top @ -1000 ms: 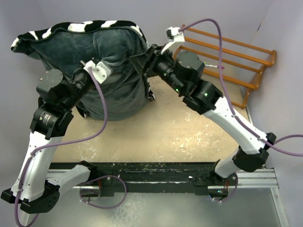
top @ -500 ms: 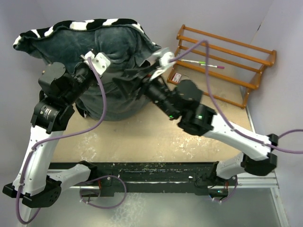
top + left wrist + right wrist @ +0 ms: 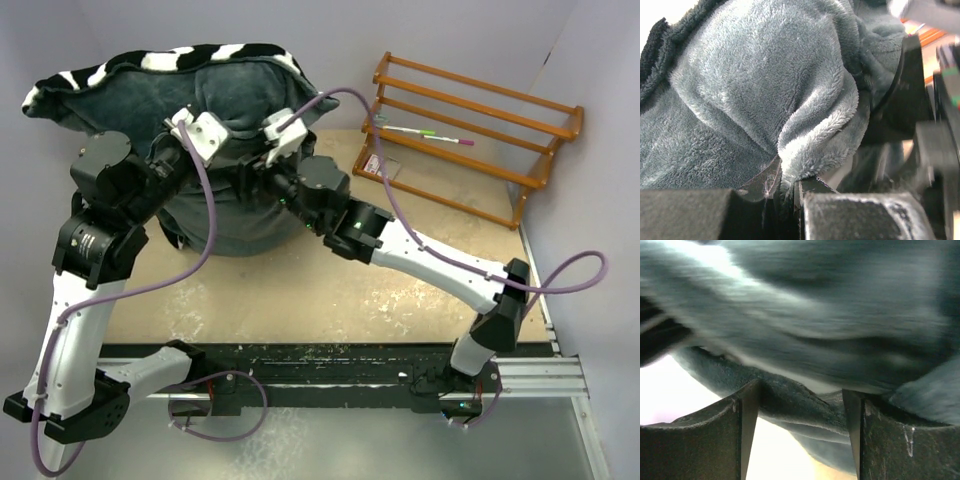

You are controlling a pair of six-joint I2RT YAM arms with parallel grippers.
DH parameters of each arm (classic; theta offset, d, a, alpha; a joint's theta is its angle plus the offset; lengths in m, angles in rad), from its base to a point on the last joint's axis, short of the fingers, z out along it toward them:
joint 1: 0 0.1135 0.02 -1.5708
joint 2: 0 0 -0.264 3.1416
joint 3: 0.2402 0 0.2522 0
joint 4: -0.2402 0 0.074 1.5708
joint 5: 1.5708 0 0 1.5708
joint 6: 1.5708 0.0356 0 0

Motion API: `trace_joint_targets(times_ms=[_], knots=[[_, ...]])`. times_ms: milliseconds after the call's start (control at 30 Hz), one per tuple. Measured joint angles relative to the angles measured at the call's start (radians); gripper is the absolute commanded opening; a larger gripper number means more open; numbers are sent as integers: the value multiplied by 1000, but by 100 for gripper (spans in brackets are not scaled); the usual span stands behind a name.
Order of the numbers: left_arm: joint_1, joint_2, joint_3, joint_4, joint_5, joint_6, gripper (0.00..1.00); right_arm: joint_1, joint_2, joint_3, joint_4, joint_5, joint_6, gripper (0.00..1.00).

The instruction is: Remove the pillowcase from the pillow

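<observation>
far left on the counter (image 3: 330,270) the pillowcase (image 3: 240,85) stands in a tall heap. its plush grey side faces the arms and a zebra-striped rim runs along its far top edge. no white of the pillow shows in any view; it is probably inside the bulge, but that is a guess. the heap's long axis runs left to right across the far side of the counter.

the left tool (image 3: 790,187) has its jaws narrow, pinched on a fold of grey plush on the near face. just to its right, the right tool (image 3: 800,405) has its jaws wide. a dark hem of the cover lies across the gap at its fingertips, unclamped, though that view is blurred.

so the cloth lies straight ahead of and above the right tool, with the left arm as the anchor. the next move likely turns on closing on that hem and drawing it rightward, away from the left grip. further right, a wooden rack (image 3: 470,120) stands well apart.
</observation>
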Motion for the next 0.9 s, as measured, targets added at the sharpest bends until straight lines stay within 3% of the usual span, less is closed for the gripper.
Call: trace_joint_targets(times_ms=[200, 333, 633, 800, 900], knots=[[0, -8, 27, -50, 21, -16, 1, -116, -138, -183, 79, 61, 6, 76], [0, -8, 47, -76, 48, -36, 1, -153, -158, -198, 121, 58, 5, 82], [1, -8, 101, -135, 82, -71, 1, -156, -116, -191, 231, -101, -33, 90], [6, -7, 117, -143, 89, -89, 0, -140, -84, -199, 328, -154, -40, 88], [6, -6, 123, -148, 86, -100, 0, -98, -100, -285, 435, -124, -58, 86]])
